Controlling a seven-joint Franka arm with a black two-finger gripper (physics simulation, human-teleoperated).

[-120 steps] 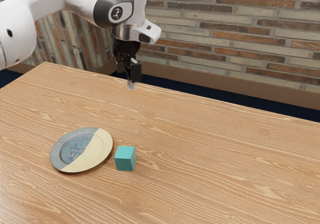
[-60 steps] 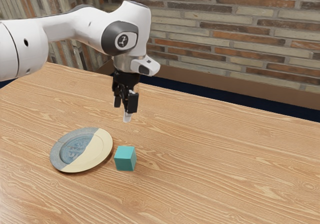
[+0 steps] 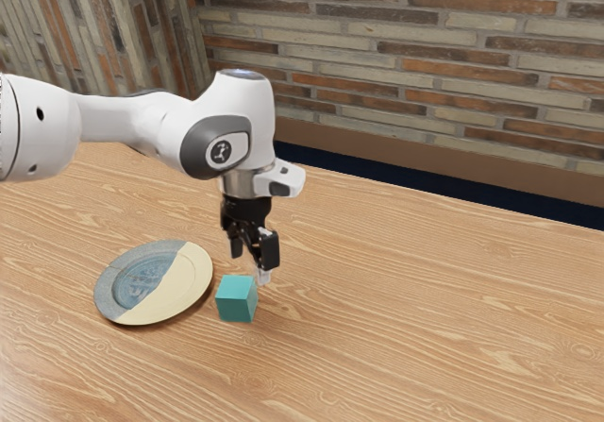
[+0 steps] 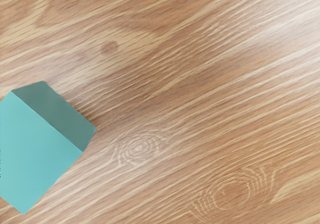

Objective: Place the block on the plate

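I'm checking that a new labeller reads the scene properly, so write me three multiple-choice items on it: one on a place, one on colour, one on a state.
1. Where is the block?
A. On the table, beside the plate
B. On top of the plate
C. Up in the air

2. What colours is the plate?
A. Red and white
B. All black
C. Blue-grey and cream

3. How is the gripper?
A. Shut on the block
B. Open
C. Shut on the plate's rim

1: A, the exterior view shows it resting on the wood, off the plate.
2: C, the two colours meet along a line across it.
3: B, its fingers stand apart, not gripping the block.
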